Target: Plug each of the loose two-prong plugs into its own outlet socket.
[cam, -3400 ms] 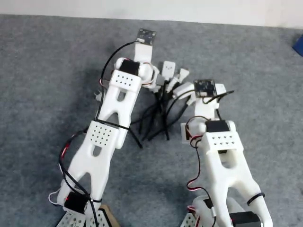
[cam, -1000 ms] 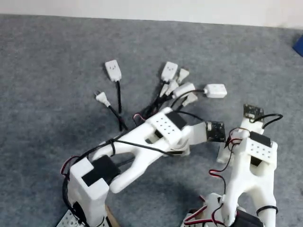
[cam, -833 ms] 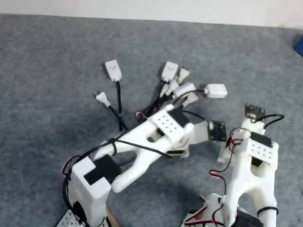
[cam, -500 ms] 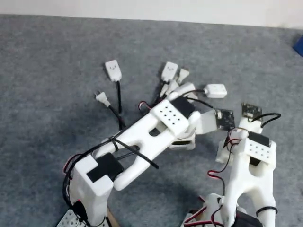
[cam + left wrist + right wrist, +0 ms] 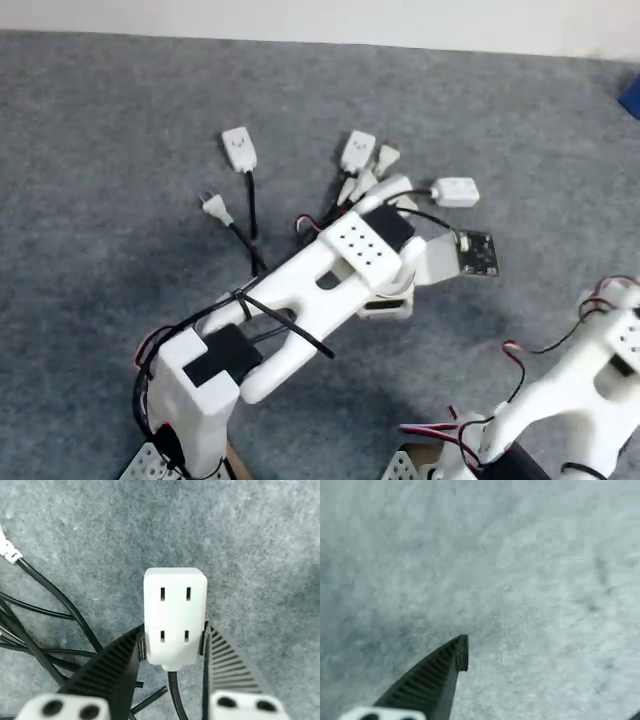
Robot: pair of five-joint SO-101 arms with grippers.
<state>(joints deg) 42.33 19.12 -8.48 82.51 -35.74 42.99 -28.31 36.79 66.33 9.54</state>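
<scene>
In the left wrist view my left gripper (image 5: 173, 630) is shut on a white outlet socket (image 5: 175, 595) lying on the grey carpet, one finger on each side of its cord end, its two pairs of slots facing up. In the high view the left arm (image 5: 365, 245) lies across the middle and covers that socket. Loose sockets (image 5: 238, 148) (image 5: 357, 150) (image 5: 455, 191) and small two-prong plugs (image 5: 212, 207) (image 5: 385, 157) fan out from a bundle of black cords (image 5: 250, 235). My right gripper (image 5: 550, 685) hangs open over bare carpet, and the right arm (image 5: 600, 380) sits at the lower right.
Black cords (image 5: 45, 630) run close beside the held socket. A blue object (image 5: 632, 95) shows at the right edge. Bare carpet stretches to the left and far side of the cord bundle.
The left arm pulled back from over the bundle and its wrist moved a little to the right. The right arm pulled back toward the lower right corner.
</scene>
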